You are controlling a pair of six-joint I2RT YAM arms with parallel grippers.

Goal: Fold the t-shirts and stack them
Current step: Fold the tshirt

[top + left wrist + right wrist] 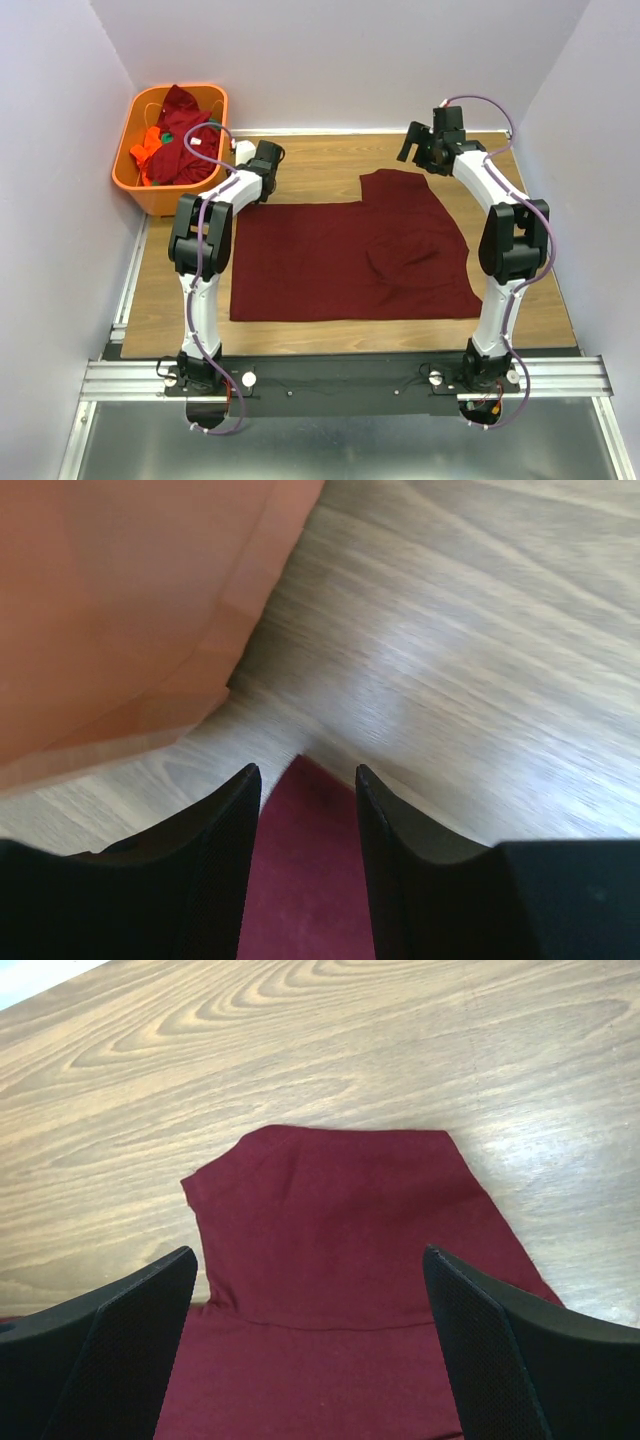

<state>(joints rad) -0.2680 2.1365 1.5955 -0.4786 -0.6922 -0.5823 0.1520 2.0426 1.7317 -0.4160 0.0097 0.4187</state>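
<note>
Maroon cloth t-shirt [350,262] is lying flat on your wooden desk [320,165], left gripper [306,770] and right gripper [310,1252] both hanging released.

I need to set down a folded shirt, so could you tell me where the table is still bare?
The table is bare along its far edge, between the left gripper and the sleeve. A thin strip is free between the shirt and the near edge. The basket crowds the far left corner.
</note>
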